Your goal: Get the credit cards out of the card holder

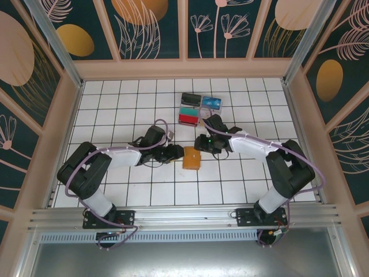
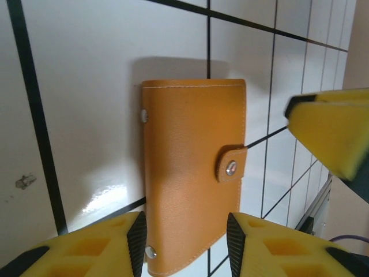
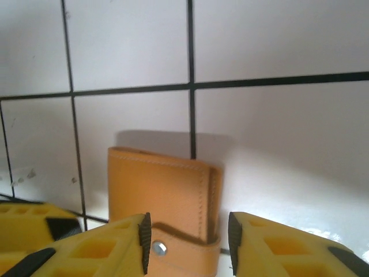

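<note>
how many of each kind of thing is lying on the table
card holder: 1
card stacks: 3 (dark stack, blue stack, red stack)
total: 4
a gold bit beside the stacks is too hidden to count

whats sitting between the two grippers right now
The closed card holder, lying flat on the table, sits between the left gripper and the right gripper. The top external view shows this best.

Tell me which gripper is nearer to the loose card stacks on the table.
Right. The right gripper is just on the near side of the card stacks; the left gripper is further away, to the near left, at the left edge of the card holder.
</note>
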